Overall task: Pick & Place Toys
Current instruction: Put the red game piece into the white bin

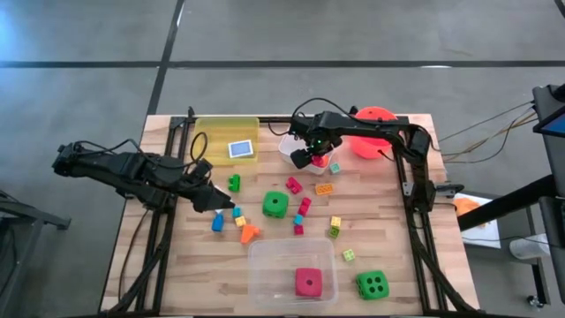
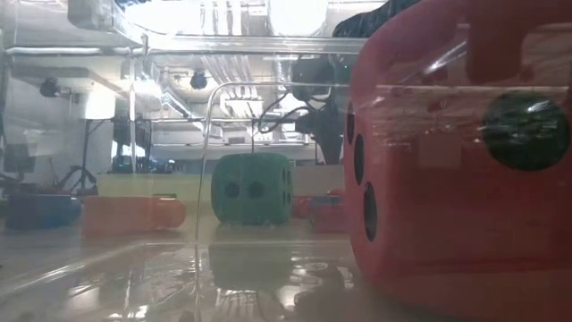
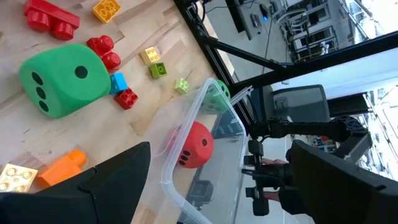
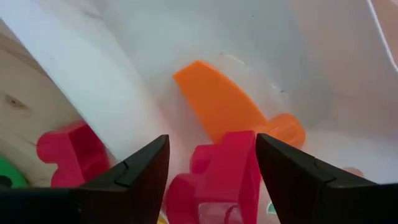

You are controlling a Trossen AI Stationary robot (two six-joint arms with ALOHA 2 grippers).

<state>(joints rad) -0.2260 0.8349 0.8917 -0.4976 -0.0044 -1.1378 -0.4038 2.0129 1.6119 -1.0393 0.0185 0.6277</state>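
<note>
Mostly hidden white tub (image 4: 124, 74): right fingers (image 4: 211, 180) apart round pink block (image 4: 224, 174); left fingers (image 3: 217, 186) wide.

Even, bright overhead light; ceiling glare washes out the low view, whose near red die (image 2: 456, 170) blurs.

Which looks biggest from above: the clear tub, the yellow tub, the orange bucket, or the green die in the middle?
1. clear tub
2. yellow tub
3. orange bucket, partly hidden by the arm
4. green die
</note>
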